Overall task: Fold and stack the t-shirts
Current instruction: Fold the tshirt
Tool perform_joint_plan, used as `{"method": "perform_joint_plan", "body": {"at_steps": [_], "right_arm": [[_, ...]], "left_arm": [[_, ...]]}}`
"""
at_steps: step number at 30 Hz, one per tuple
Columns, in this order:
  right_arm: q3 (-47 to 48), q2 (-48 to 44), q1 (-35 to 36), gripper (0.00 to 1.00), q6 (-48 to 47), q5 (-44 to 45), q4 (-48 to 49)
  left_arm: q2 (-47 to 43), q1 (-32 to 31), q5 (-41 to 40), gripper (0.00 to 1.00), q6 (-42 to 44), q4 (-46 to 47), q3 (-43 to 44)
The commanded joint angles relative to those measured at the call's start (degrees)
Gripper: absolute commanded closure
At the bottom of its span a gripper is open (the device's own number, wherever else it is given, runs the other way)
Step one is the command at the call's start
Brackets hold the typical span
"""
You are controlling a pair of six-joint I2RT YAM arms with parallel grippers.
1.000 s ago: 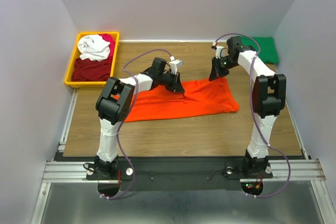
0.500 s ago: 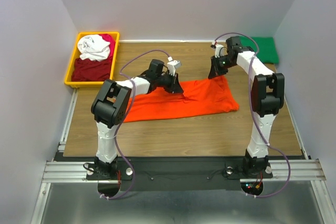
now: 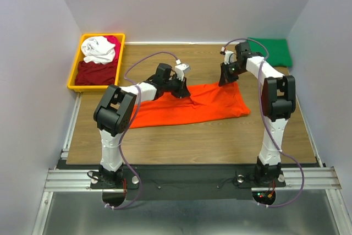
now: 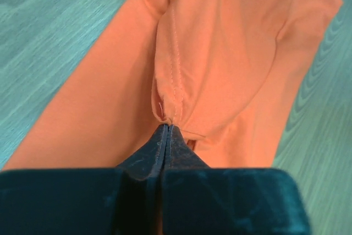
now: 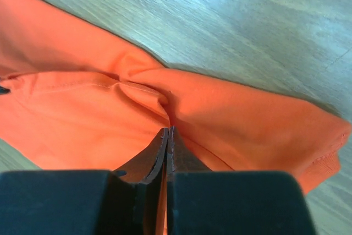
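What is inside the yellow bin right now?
The bin holds a crumpled white shirt at the far end, a magenta shirt beside it, a dark red shirt filling the near part. Anything beneath is covered.

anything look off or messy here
Nothing damaged or spilled. The orange t-shirt lies skewed across the table, puckered where the left gripper pinches a fold inside it and the right gripper its far edge. In the yellow bin, a white shirt sits crumpled on a dark red shirt.
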Motion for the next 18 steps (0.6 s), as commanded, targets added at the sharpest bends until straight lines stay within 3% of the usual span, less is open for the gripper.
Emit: {"method": "perform_joint_plan", "body": {"at_steps": [1,3,4,6,12,18], "right_arm": [[0.5,-1.0,0.0,0.86,1.2,2.8,3.1],[0.4,-2.1,0.0,0.79,1.4,4.4,3.1],[0.3,-2.8,0.0,0.68,1.9,5.4,3.1],[-0.7,-4.4,0.0,0.62,1.6,8.5,3.0],[-8.4,-15.6,-0.2,0.63,1.4,13.7,2.1],[-19.0,-22.7,-0.1,0.67,0.7,11.5,-4.7]], "left_arm": [[0.0,-0.1,-3.4,0.79,2.1,-1.4,1.4],[0.1,-0.1,-4.8,0.66,2.0,-2.4,1.9],[-0.1,-0.1,-5.2,0.6,2.1,-3.1,1.8],[-2.1,0.2,-5.9,0.55,2.3,-3.6,1.4],[-9.3,0.7,-7.2,0.53,6.5,-5.5,-0.8],[-11.2,1.4,-11.3,0.55,11.6,-14.5,1.2]]}}
